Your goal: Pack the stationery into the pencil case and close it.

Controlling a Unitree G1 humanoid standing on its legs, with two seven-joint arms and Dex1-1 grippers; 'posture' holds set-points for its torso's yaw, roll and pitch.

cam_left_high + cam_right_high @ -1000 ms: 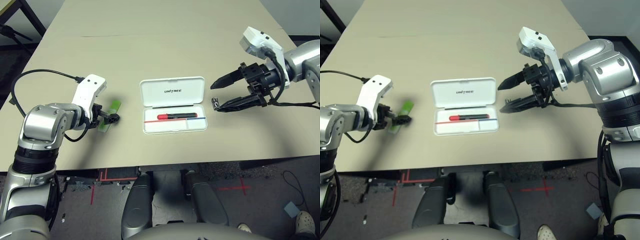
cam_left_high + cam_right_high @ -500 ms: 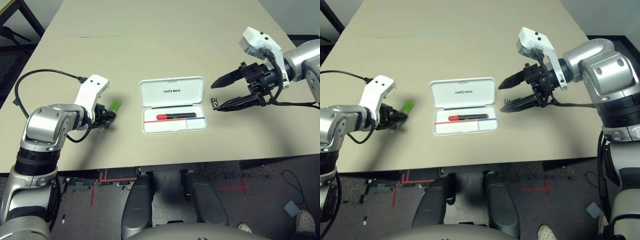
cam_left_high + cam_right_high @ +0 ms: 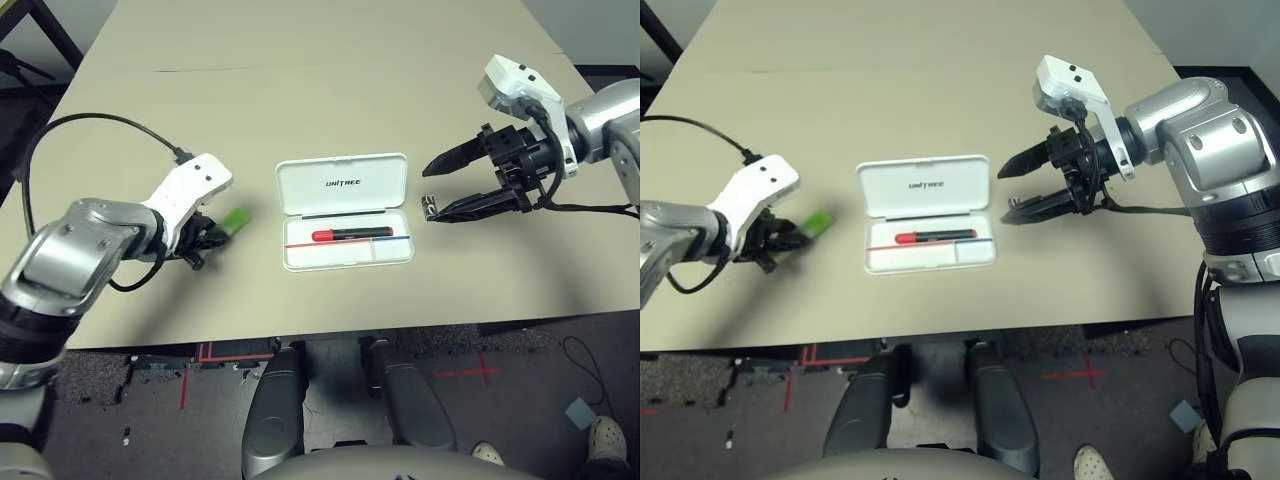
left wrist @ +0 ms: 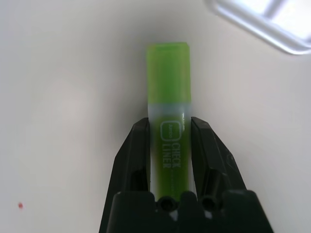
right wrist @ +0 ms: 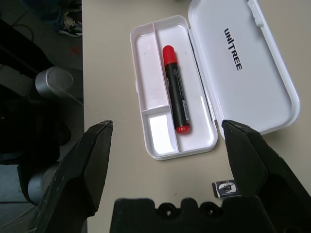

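Left gripper [image 4: 169, 145] is clenched on the lime-green-and-white highlighter: both black fingers [image 4: 133, 150] press its white printed half, the green end jutting out past the tips. A grip at that end probably leaves the free end to lead into the case. The highlighter sits over the table [image 3: 300, 110] on its left part, near the front edge, well apart from the pencil case [image 3: 345, 211]. The case lies open at mid-table near the front edge, lid folded back flat with the UNITREE print up, presumably so the tray stays accessible from above. One red marker [image 5: 175, 96] lies lengthwise in the tray's long compartment. Right gripper [image 3: 432, 185] hangs released, jaws spread wide, over the table to the right of the case; just below it, beside the case's right end, rests the tiny black-and-silver piece [image 5: 225, 188], likely its next pick. Count: one marker (packed), one highlighter (held), one small piece (loose), one case, two grippers.
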